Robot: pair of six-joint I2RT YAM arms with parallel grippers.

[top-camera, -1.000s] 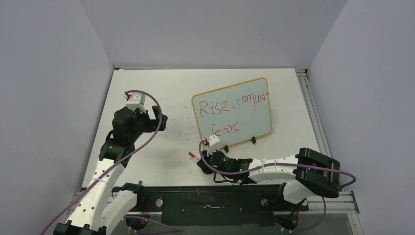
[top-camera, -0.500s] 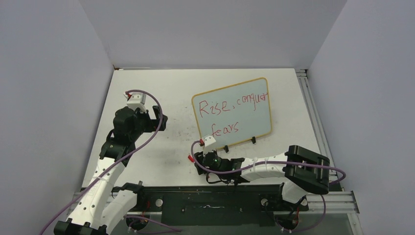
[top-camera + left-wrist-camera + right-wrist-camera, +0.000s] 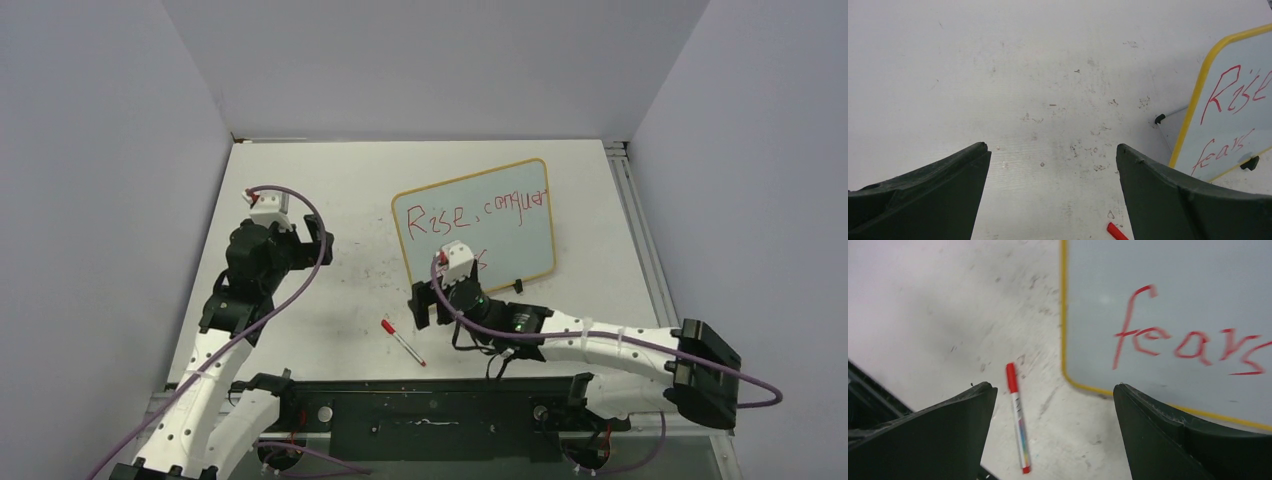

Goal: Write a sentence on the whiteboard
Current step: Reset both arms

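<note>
From above, the wrist of the right gripper (image 3: 427, 303) hides most of "fears", the lower line of the sentence (image 3: 485, 212) on the whiteboard (image 3: 520, 245), which stands right of centre on the table (image 3: 330, 180); the left wrist view crops the board. Both it and the left gripper (image 3: 322, 240) gape wide, empty. The marker (image 3: 402, 341) — in the right gripper's grasp a second ago — now lies loose on the table, and that gripper has risen toward the board

Even diffuse light, soft faint shadows. Right wrist view blurred, sentence (image 3: 1193, 347) smeared; other two views sharp.
</note>
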